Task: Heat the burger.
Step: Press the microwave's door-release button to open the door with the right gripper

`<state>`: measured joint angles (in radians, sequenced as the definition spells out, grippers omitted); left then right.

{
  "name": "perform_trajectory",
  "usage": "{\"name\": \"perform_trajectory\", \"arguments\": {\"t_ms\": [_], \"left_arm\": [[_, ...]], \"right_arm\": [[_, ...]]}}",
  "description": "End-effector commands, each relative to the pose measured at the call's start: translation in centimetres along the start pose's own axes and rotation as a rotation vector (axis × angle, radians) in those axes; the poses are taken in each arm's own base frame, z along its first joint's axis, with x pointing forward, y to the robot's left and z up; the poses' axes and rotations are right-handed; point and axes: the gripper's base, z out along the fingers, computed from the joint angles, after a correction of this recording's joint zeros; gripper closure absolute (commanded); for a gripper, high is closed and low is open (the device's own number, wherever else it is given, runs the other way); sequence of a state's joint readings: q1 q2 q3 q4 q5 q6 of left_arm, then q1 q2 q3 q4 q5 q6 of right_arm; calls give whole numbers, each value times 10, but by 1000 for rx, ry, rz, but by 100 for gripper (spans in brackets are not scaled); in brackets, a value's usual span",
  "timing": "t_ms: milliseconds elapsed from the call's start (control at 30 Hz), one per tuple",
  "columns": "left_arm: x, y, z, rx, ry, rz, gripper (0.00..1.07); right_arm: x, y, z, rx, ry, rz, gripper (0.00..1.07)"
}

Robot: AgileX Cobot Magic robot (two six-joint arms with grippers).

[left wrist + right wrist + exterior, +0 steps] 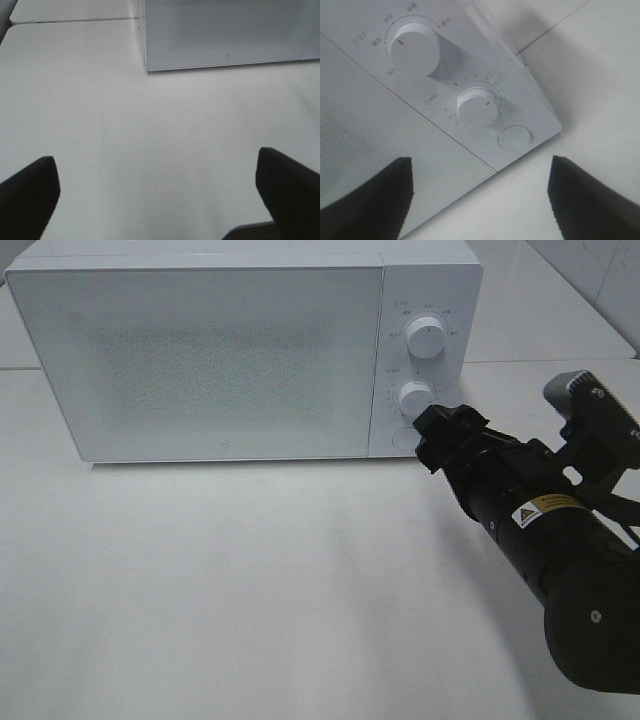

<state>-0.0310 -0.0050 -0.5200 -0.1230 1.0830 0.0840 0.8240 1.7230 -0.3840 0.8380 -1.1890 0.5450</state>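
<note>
The boxy white plastic microwave (240,350) had a grey-speckled door (200,360). Its round white upper knob (412,47) and lower knob (477,106) each bore a red line. The flat tabletop (250,580) was plain white, the right gripper (432,432) black, its arm's label (545,508) yellow.

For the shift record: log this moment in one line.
microwave door shut | burger not in view | right pincer open, by lower dial and round button | left pincer open over table

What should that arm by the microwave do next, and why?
Probably ease the right pincer forward onto the lower dial and close on it to turn it. Its jaws stand open, facing that dial but not touching it, and the microwave door is shut.
</note>
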Motion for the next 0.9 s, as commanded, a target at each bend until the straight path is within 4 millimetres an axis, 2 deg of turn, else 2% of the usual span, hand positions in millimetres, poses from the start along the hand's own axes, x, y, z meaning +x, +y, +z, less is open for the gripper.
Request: {"name": "perform_trajectory", "arguments": {"t_ms": [33, 67, 100, 167, 200, 267, 300, 333, 367, 400, 467, 500, 567, 900], "left_arm": [[0, -1, 0, 1, -16, -4, 7], [0, -1, 0, 1, -16, -4, 7], [0, -1, 0, 1, -16, -4, 7], [0, -1, 0, 1, -16, -4, 7], [0, -1, 0, 1, -16, -4, 7], [0, -1, 0, 1, -16, -4, 7], [0, -1, 0, 1, -16, -4, 7], [0, -1, 0, 1, -16, -4, 7], [0, -1, 0, 1, -16, -4, 7], [0, -1, 0, 1, -16, -4, 7], [0, -1, 0, 1, -16, -4, 7], [0, -1, 0, 1, -16, -4, 7], [0, -1, 0, 1, -16, -4, 7], [0, -1, 0, 1, -16, -4, 7]], "right_arm": [[3, 1, 1, 7, 23, 199, 37], [3, 1, 1, 11, 28, 257, 42], [3, 1, 1, 11, 28, 257, 42], [3, 1, 1, 16, 29, 447, 50], [3, 1, 1, 16, 29, 447, 50], [3, 1, 1, 18, 26, 646, 67], [3, 1, 1, 18, 26, 646, 67], [3, 1, 1, 19, 24, 679, 72], [3, 1, 1, 20, 24, 722, 82], [3, 1, 1, 20, 24, 722, 82], [3, 1, 1, 21, 24, 766, 97], [3, 1, 1, 21, 24, 766, 97], [4, 0, 1, 27, 28, 768, 107], [6, -6, 3, 86, 24, 785, 107]]}}
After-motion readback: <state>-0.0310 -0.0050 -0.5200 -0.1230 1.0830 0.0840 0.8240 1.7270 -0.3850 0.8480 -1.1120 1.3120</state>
